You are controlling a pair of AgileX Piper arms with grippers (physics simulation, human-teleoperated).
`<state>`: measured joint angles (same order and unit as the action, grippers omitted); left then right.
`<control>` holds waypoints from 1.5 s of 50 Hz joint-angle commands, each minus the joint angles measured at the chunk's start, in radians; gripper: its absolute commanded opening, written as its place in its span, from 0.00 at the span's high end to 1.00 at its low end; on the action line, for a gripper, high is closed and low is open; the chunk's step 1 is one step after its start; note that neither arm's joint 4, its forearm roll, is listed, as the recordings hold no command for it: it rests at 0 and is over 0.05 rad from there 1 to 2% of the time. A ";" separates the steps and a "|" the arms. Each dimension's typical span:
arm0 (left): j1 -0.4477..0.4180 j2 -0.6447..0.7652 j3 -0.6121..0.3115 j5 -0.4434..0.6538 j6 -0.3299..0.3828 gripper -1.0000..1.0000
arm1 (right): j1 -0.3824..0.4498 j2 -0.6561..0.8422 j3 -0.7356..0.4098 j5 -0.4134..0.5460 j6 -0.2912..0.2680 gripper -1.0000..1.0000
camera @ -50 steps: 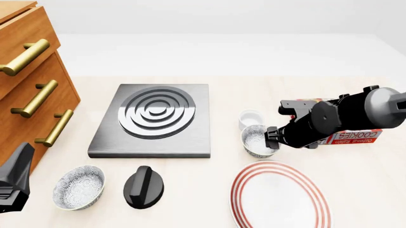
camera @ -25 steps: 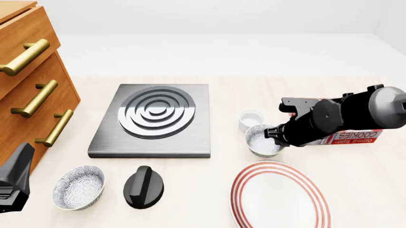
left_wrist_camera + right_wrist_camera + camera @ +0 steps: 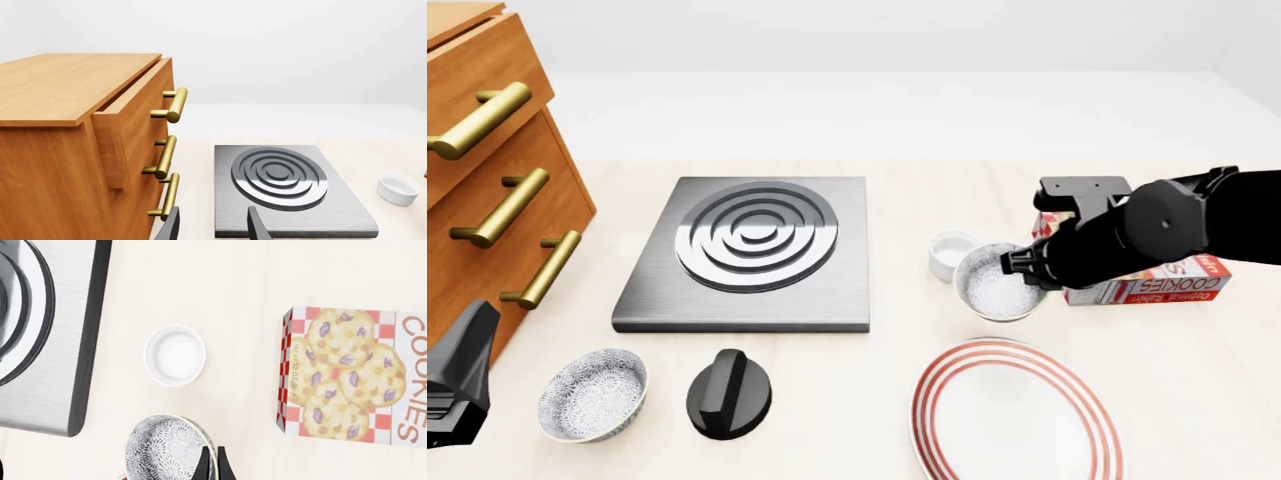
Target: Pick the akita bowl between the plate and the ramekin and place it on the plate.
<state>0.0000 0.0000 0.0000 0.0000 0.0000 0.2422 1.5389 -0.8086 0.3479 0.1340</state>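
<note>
The speckled akita bowl hangs tilted just above the table, between the white ramekin and the red-ringed plate. My right gripper is shut on the bowl's rim on its right side. In the right wrist view the fingers pinch the rim of the akita bowl, with the ramekin beyond it. My left gripper is open and holds nothing. It hovers low beside the drawers, facing the stove plate.
A second speckled bowl and a black knob-shaped object lie at the front left. The stove plate sits mid-table, a cookie box lies right of the held bowl, and a wooden drawer cabinet stands at the left.
The right gripper has risen and drifted slightly right, carrying the akita bowl up off the table. The left arm has stayed still.
</note>
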 commanded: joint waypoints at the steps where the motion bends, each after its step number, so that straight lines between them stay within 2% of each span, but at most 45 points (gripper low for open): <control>1: 0.000 0.000 0.000 0.000 0.000 0.00 | 0.014 -0.094 0.003 0.054 -0.002 1.00; 24: 0.000 0.000 0.000 0.000 0.000 0.00 | 0.084 -0.356 0.032 0.233 -0.007 1.00; 29: 0.000 0.000 0.000 0.000 0.000 0.00 | 0.116 -0.373 0.082 0.224 0.005 1.00; 33: 0.000 0.000 0.000 0.000 0.000 0.00 | 0.116 -0.414 0.128 0.228 -0.006 1.00; 34: 0.000 0.000 0.000 0.000 0.000 0.00 | 0.122 -0.421 0.145 0.227 -0.037 1.00; 37: 0.000 0.000 0.000 0.000 0.000 0.00 | 0.120 -0.433 0.162 0.227 -0.040 1.00; 45: 0.000 0.000 0.000 0.000 0.000 0.00 | 0.120 -0.475 0.244 0.212 -0.067 1.00; 54: 0.000 0.000 0.000 0.000 0.000 0.00 | 0.141 -0.463 0.313 0.162 -0.047 1.00; 64: 0.000 0.000 0.000 0.000 0.000 0.00 | 0.160 -0.429 0.376 0.100 -0.049 1.00; 69: 0.000 0.000 0.000 0.000 0.000 0.00 | 0.179 -0.378 0.399 0.045 -0.019 1.00; 75: 0.000 0.000 0.000 0.000 0.000 0.00 | 0.172 -0.340 0.423 -0.004 -0.029 1.00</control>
<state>0.0000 0.0000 0.0000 0.0000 0.0000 0.4069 1.1459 -0.4305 0.4195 0.0974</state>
